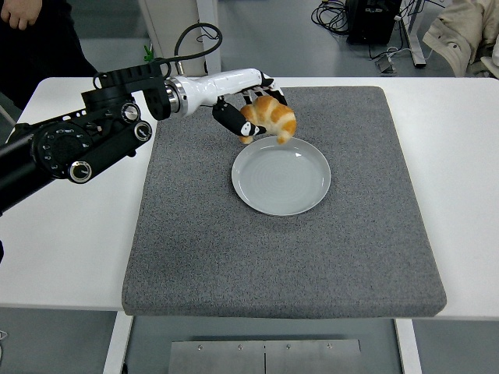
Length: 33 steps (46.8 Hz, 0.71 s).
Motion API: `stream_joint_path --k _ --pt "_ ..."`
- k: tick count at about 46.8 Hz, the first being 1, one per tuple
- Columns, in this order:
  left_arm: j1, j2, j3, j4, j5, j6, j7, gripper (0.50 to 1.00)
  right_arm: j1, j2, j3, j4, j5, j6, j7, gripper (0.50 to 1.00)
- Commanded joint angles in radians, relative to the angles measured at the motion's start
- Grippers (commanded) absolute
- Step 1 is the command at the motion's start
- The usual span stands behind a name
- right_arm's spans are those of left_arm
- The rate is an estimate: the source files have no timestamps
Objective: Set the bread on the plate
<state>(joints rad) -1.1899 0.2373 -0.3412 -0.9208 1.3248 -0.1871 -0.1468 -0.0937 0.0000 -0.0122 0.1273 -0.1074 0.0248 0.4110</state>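
Observation:
A golden croissant (270, 117) is held in my left hand (253, 111), whose fingers are shut around it. The hand holds the bread in the air just above the far left rim of a pale grey round plate (281, 175). The plate lies empty at the middle of a dark grey mat (203, 241). My left arm (93, 140) reaches in from the left edge. My right arm is not in view.
The mat lies on a white table (70, 234). A person in dark clothes (31, 31) stands at the top left, beyond the table. Cables and equipment lie on the floor behind the table.

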Motion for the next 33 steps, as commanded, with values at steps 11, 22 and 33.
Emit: stream_joint_path --k 11,22,33 --pt "0.015 -0.105 0.045 0.091 0.047 0.067 0.0 0.533 0.0 0.0 0.0 0.0 0.0 0.0 0.0 1.0" --pt "0.038 -0.121 0.076 0.102 0.047 0.094 0.001 0.533 0.0 0.0 0.0 0.0 0.0 0.0 0.0 1.0" --pt "0.064 -0.138 0.125 0.115 0.04 0.138 0.009 0.533 0.0 0.0 0.0 0.0 0.0 0.0 0.0 1.0"
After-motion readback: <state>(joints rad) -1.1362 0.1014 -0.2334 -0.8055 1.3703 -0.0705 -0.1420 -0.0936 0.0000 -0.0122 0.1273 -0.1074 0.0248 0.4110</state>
